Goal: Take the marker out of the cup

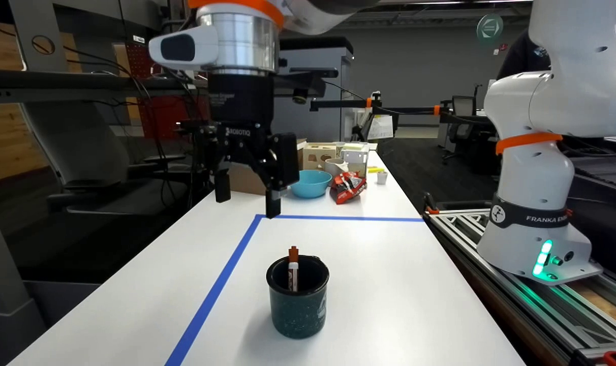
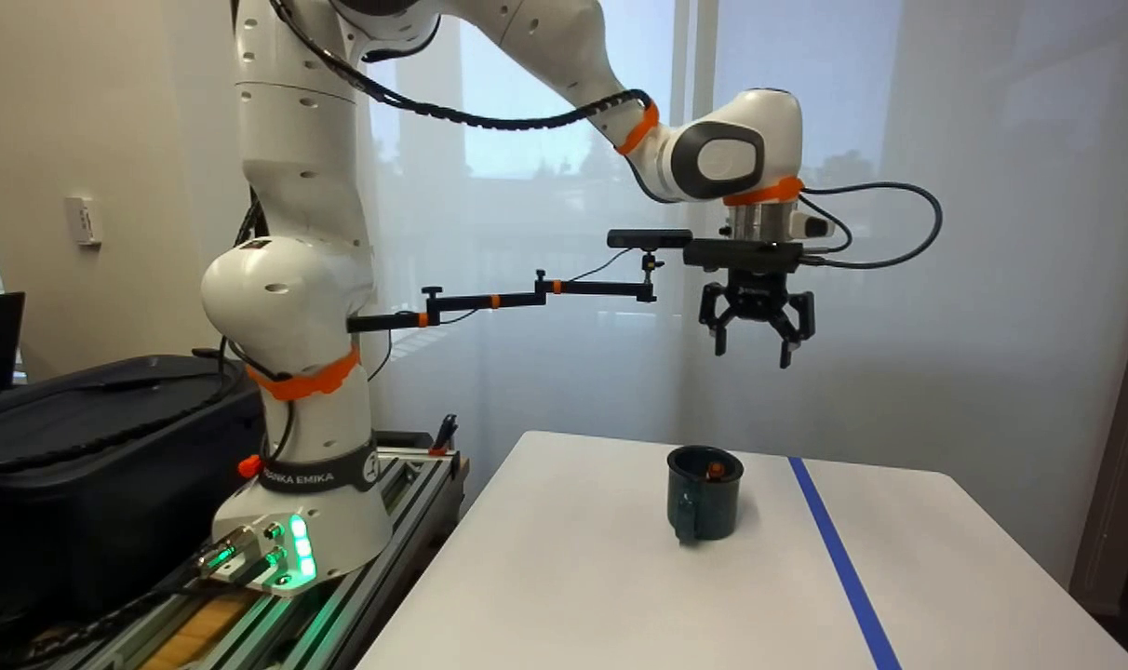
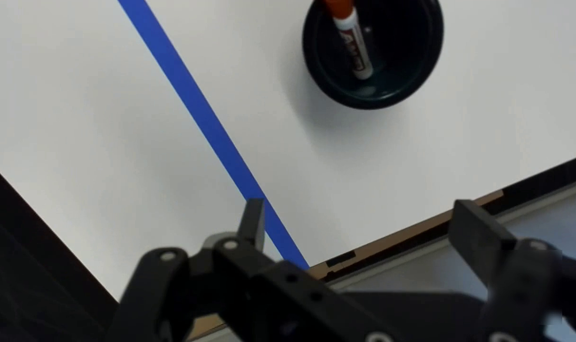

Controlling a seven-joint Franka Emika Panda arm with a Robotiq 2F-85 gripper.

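- Clearly, the orange-capped marker [image 1: 293, 272] sits inside the speckled teal mug [image 1: 298, 312], cap end up; in an exterior view the cap [image 1: 293, 253] pokes above the rim.
- Seen in the wrist view, its white barrel [image 3: 356, 48] runs down inside, the printed label too blurred for me to read.
- The mug stands upright on the white tabletop [image 1: 399, 284], near a strip of blue tape [image 1: 219, 283], on the side towards the robot's base [image 2: 341, 526]; its handle [image 2: 686, 517] shows in an exterior view.
- Up in the air over the tabletop hangs the Robotiq gripper [image 1: 248, 197], pointing down, its two fingers [image 1: 273, 204] spread wide, well apart from mug and marker.
- The white Franka arm [image 2: 289, 288] reaches across to it from that base, where green lights [image 2: 302, 547] glow.
- A black jointed boom [image 2: 594, 288] with a small camera [image 2: 650, 239] on its end juts out from the arm's lower part.
- Farther along the tabletop I see a light blue bowl [image 1: 310, 184] just beside a crumpled red packet [image 1: 347, 188], with a small white cup [image 1: 382, 178] near them.
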